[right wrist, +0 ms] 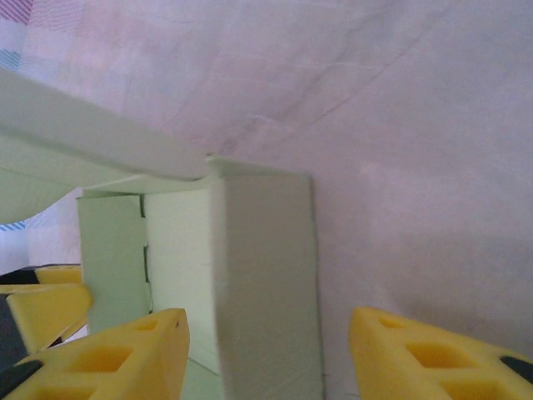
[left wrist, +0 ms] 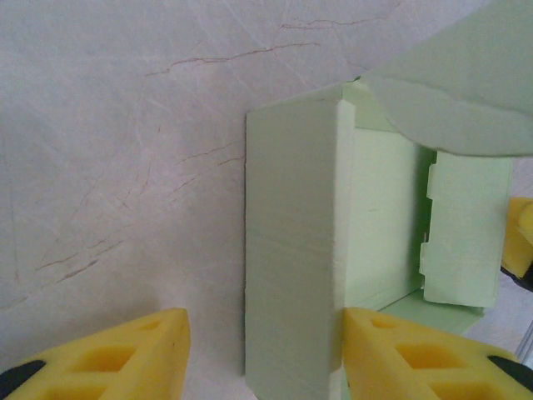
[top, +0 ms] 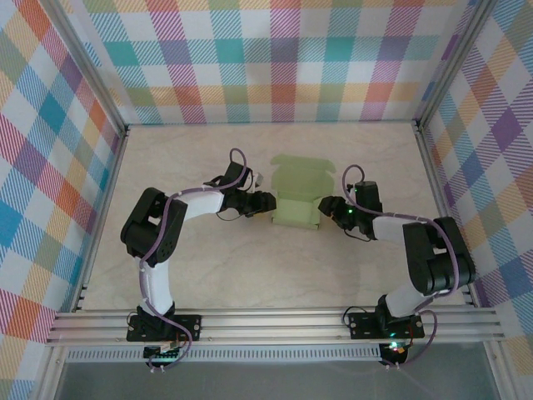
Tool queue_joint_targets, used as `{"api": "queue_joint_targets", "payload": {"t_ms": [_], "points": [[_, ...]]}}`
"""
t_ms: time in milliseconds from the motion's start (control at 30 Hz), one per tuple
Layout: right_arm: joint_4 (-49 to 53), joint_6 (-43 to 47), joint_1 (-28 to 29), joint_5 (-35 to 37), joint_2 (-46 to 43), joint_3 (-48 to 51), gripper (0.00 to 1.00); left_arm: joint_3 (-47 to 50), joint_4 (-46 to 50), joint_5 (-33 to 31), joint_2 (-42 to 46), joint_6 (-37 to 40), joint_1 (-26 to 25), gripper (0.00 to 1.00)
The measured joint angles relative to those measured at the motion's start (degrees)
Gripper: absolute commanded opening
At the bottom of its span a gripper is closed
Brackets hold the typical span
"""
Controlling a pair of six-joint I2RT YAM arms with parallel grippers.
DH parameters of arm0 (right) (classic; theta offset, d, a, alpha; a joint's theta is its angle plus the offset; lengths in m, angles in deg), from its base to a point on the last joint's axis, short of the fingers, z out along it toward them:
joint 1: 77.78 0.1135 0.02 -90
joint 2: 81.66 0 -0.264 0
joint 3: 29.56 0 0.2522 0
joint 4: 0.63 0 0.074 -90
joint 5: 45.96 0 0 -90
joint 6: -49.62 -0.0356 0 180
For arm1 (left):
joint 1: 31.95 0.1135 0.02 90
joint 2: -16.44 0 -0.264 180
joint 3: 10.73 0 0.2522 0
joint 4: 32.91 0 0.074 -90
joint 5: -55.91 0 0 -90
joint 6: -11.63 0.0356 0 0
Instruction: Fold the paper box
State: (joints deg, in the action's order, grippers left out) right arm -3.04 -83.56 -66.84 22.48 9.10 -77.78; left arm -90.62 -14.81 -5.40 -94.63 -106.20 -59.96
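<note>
**Mia:** Why do the left arm (top: 158, 233) and the right arm (top: 425, 250) bend in from the silver metal rail (top: 275, 321) at the near edge?

**Sam:** So they come at the pale green paper box (top: 296, 208) from both sides. It sits between them, in the middle of the cream marbled table (top: 208, 275).

**Mia:** Is the left gripper (left wrist: 262, 346) holding it?

**Sam:** No. Its chunky yellow fingers (left wrist: 125, 354) stand apart, one on each side of the box's left side wall (left wrist: 291, 250). The inside finger looks like it touches the wall. The outside one has a gap.

**Mia:** And the right gripper (right wrist: 266, 346)?

**Sam:** It is open too. It goes around the right side wall (right wrist: 262, 275), with a little space on both sides.

**Mia:** Why go around the walls?

**Sam:** I think it is so they can pinch the folded walls and make them stay up. Squeezing both sides together would also stop the light box from sliding.

**Mia:** What is farther back?

**Sam:** The big rounded green lid flap (top: 301, 169). It stands open at the far side, so the box isn't finished. I guess it folds down over the top last.

**Mia:** And behind that?

**Sam:** The bright checked cloth wall (top: 250, 58).
</note>
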Motion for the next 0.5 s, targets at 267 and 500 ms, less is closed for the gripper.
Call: {"api": "queue_joint_targets", "payload": {"t_ms": [267, 500], "points": [[-3.8, -1.4, -0.9, -3.3, 3.2, 0.2, 0.53, 0.0, 0.0, 0.0, 0.0, 0.0, 0.0, 0.50], [-4.8, -1.4, -1.5, -5.0, 4.0, 0.3, 0.51, 0.0, 0.0, 0.0, 0.0, 0.0, 0.0, 0.50]]}}
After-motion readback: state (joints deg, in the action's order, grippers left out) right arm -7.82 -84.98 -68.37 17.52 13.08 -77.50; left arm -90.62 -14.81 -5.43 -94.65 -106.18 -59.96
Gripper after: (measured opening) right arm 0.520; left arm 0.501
